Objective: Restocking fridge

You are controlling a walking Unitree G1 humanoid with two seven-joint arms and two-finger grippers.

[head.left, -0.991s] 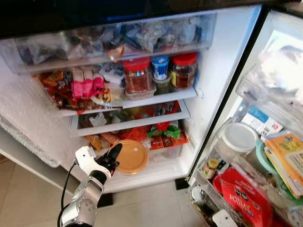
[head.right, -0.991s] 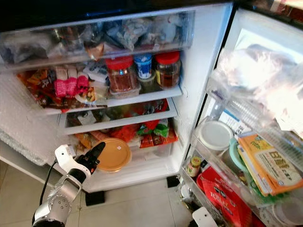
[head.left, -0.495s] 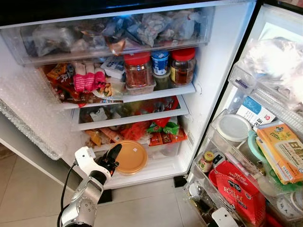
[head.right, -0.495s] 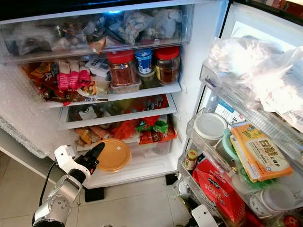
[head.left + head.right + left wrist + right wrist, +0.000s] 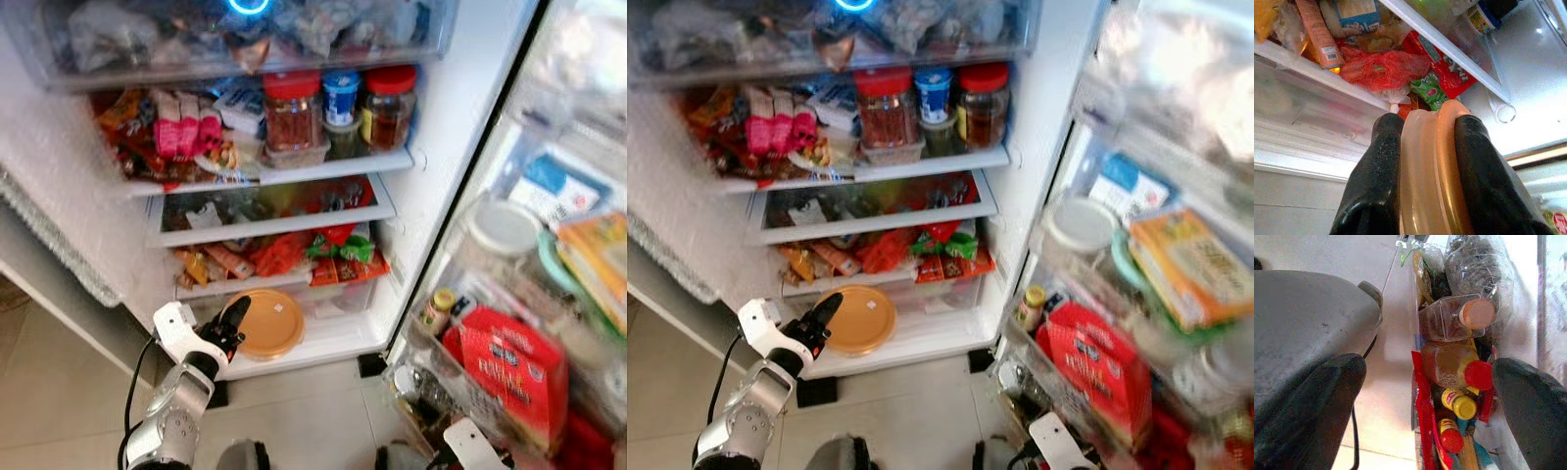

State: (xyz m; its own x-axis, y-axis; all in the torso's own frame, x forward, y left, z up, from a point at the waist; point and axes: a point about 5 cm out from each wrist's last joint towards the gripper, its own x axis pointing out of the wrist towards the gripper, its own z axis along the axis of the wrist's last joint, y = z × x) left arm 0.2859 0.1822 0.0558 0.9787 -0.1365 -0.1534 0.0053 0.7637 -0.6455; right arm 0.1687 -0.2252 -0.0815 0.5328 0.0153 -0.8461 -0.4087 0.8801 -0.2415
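Note:
My left gripper (image 5: 233, 318) is shut on the rim of a round orange-lidded container (image 5: 268, 323), held tilted in front of the fridge's bottom shelf (image 5: 323, 345). In the left wrist view both black fingers (image 5: 1376, 181) clamp the container's tan edge (image 5: 1430, 181), with red and green packets on the shelf beyond. My right gripper (image 5: 1430, 396) hangs low beside the door, its fingers wide apart, looking at bottles in the door bin (image 5: 1459, 377).
The fridge stands open, its shelves packed with jars (image 5: 294, 113), snack packets (image 5: 181, 137) and bags. The open door (image 5: 529, 333) on the right holds boxes, a red carton and tubs. Tiled floor (image 5: 59, 392) lies below.
The camera has tilted down and the picture has blurred; the fridge contents have shifted upward in view. The left gripper keeps its hold on the container at the same place.

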